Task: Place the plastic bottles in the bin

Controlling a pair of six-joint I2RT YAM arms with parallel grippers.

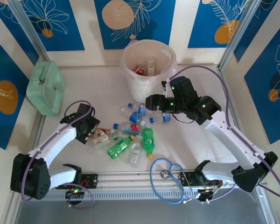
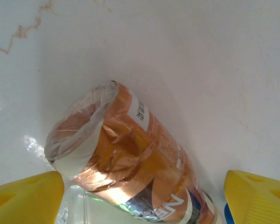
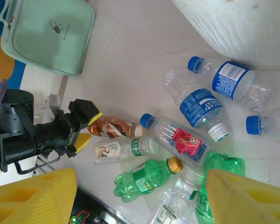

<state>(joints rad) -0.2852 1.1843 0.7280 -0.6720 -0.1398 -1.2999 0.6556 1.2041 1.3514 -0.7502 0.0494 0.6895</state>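
Observation:
Several plastic bottles (image 1: pixel 133 133) lie scattered in front of the bin (image 1: pixel 147 84), a round off-white ribbed bucket with a liner, also in the right wrist view (image 3: pixel 242 28). My left gripper (image 2: pixel 144 198) is open, its yellow fingers (image 2: pixel 25 198) either side of the base of a copper-labelled bottle (image 2: pixel 130 158) lying on the table. That bottle (image 3: pixel 113 127) and the left gripper (image 3: pixel 87 128) also appear in the right wrist view. My right gripper (image 3: pixel 140 198) hovers open above the pile with nothing in it, over a green bottle (image 3: pixel 147 179) and a red-labelled clear one (image 3: pixel 179 140).
A mint-green case (image 1: pixel 46 86) sits at the back left. A blue looped stethoscope (image 1: pixel 168 179) lies over the front rail. Clear bottles with blue labels (image 3: pixel 200 107) lie close against the bin's foot. The bin holds some items (image 1: pixel 144 69).

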